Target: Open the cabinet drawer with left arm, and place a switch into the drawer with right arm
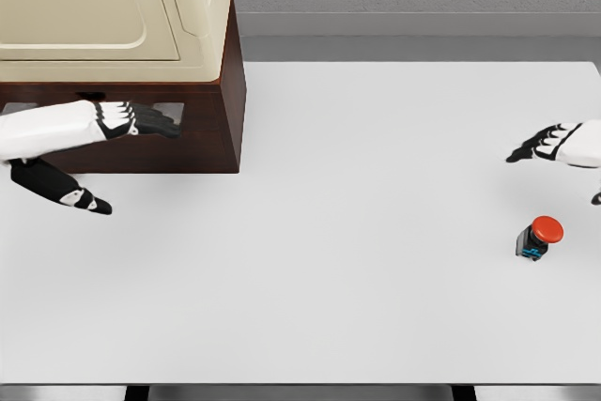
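From my head cam the left hand (122, 121) is up against the cabinet (202, 110) drawer front with fingers loosely extended, gripping nothing, so I reckon it could slip off the pull, while the right hand (554, 145) hovers relaxed and empty beyond the red-capped switch (538, 237) on the worktop (357, 185).

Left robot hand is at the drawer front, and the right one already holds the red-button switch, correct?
Not quite. The head view shows the switch lying on the white table, below the open right robot hand. The left robot hand is at the cabinet drawer front.
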Robot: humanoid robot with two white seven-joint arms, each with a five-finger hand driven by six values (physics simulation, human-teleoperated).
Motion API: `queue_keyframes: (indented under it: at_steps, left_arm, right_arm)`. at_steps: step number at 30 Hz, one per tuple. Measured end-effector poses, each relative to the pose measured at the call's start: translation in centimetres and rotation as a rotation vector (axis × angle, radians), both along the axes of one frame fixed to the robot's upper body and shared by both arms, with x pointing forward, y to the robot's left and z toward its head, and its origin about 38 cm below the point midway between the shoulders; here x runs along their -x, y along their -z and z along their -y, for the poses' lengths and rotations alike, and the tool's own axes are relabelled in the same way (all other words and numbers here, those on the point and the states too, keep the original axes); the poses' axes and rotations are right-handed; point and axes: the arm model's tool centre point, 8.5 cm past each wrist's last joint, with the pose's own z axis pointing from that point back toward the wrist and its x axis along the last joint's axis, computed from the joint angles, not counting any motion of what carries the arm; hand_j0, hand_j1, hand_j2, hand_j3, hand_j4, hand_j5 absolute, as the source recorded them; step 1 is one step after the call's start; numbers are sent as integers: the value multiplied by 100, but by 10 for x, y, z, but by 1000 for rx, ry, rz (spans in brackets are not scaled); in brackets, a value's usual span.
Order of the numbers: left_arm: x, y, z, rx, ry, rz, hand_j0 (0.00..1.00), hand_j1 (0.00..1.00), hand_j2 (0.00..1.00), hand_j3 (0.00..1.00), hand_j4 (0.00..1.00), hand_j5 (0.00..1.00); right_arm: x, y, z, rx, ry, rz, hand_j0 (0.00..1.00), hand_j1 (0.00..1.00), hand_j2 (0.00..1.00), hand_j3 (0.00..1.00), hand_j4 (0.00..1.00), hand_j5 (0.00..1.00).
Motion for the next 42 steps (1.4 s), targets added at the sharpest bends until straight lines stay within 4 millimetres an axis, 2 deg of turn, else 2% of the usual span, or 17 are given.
queue_keyframes:
  at_steps: [4, 8, 14, 21, 26, 32, 38, 42]
  left_arm:
    - [1, -6, -5, 23, -15, -11, 100, 100, 100, 100, 100, 100]
    - [-8, -7, -9, 19, -102, -41, 100, 100, 100, 100, 100, 100]
    - [-13, -8, -14, -97, -144, -81, 100, 100, 100, 100, 100, 100]
    - [-16, -7, -14, -74, -175, -138, 100, 100, 100, 100, 100, 100]
    - [-18, -2, -17, -49, -218, -205, 100, 100, 100, 100, 100, 100]
    - [-21, 4, -21, -148, -261, -171, 100, 100, 100, 100, 100, 100]
    - [-24, 6, -22, -203, -287, -144, 100, 100, 100, 100, 100, 100]
    - [-25, 6, -22, -200, -289, -147, 100, 100, 100, 100, 100, 100]
  right_arm:
    - [10, 7, -2, 11, -18, -31, 100, 100, 100, 100, 100, 100]
    - [17, 7, -10, -5, -43, -26, 100, 100, 100, 100, 100, 100]
    - [26, 27, -15, -34, -52, -65, 100, 100, 100, 100, 100, 100]
    - [35, 45, -15, -40, -49, -114, 100, 100, 100, 100, 100, 100]
    - [38, 52, -15, -47, -47, -130, 100, 100, 100, 100, 100, 100]
    - [35, 58, -12, -55, -27, -136, 100, 100, 100, 100, 100, 100]
    - [35, 58, -12, -57, -28, -135, 87, 87, 87, 87, 87, 87]
    - [36, 59, -15, -58, -37, -137, 86, 86, 86, 86, 86, 86]
